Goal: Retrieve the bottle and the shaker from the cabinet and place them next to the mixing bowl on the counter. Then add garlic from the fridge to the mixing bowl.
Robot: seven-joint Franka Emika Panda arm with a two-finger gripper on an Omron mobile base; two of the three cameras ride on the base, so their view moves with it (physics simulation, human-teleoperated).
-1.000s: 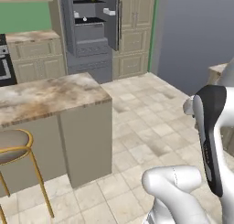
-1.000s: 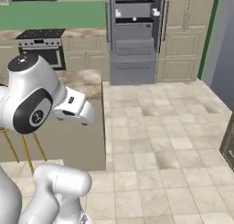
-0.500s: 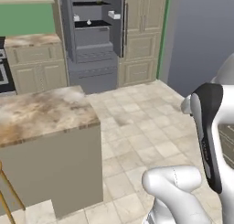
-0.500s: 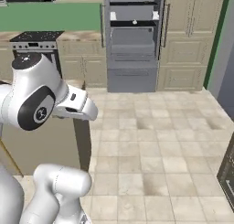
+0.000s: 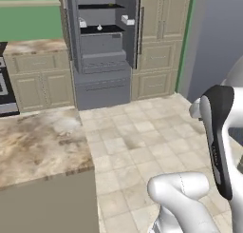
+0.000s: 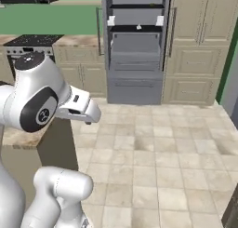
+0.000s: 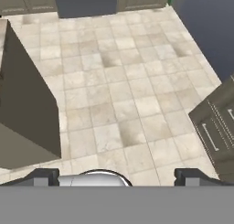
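Note:
The tall dark grey fridge (image 5: 102, 51) (image 6: 137, 45) stands ahead with its doors swung open, white bins on the inner walls. On a middle shelf sits a small whitish thing (image 5: 99, 26) (image 6: 138, 27), too small to name for sure. The marbled counter (image 5: 40, 141) of an island lies at my left, and its dark side wall (image 7: 25, 113) shows in the hand view. My gripper (image 7: 118, 177) hangs over the tile floor, open, fingertips (image 7: 45, 175) far apart with nothing between them. The bottle, shaker, mixing bowl and wall cabinet are out of view.
A black-topped stove (image 6: 30, 40) stands left of the fridge among beige base cabinets (image 5: 40, 82). Tall beige cabinets (image 6: 200, 41) flank the fridge's right. A dark cabinet (image 7: 217, 127) juts in at the right of the hand view. Tile floor (image 5: 137, 146) runs to the fridge.
The whole picture has shifted: the base has driven closer to the fridge, which now looks larger and more central. The stool by the island has slid out of view.

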